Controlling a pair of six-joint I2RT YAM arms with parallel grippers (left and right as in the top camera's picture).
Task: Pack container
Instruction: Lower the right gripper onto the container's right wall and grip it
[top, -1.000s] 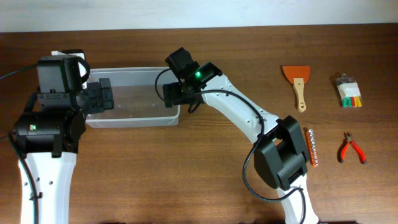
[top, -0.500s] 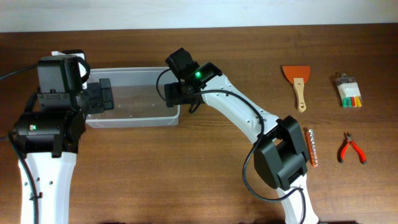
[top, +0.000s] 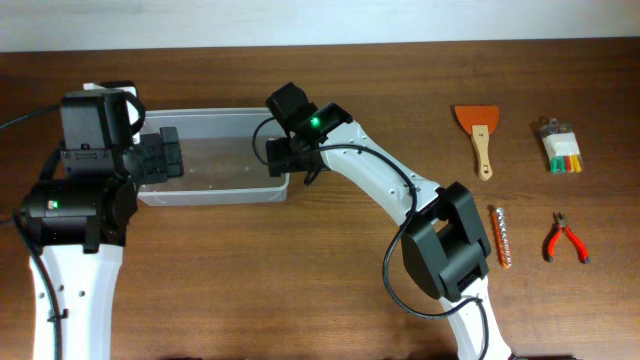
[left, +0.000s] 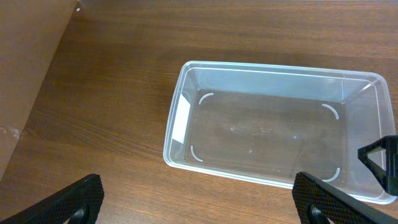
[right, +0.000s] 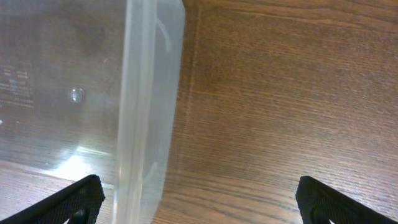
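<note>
The container (top: 215, 190) is a clear rectangular tub, empty, at the back left of the table. My left gripper (top: 165, 155) is open over its left end; in the left wrist view the container (left: 180, 121) lies ahead of the open, empty left gripper (left: 199, 208). My right gripper (top: 282, 155) is open at the tub's right end. In the right wrist view the right gripper (right: 211, 205) straddles the container's end wall (right: 149, 112), one finger on the inner side and one outside. It holds nothing.
At the right lie an orange scraper with a wooden handle (top: 475, 135), a pack of coloured markers (top: 561, 147), red-handled pliers (top: 565, 238) and an orange strip of bits (top: 503, 236). The right gripper's finger shows at the left wrist view's edge (left: 380, 165).
The right arm's elbow has shifted slightly left and its gripper has settled a little at the tub's right end. The container and left arm have not moved.
</note>
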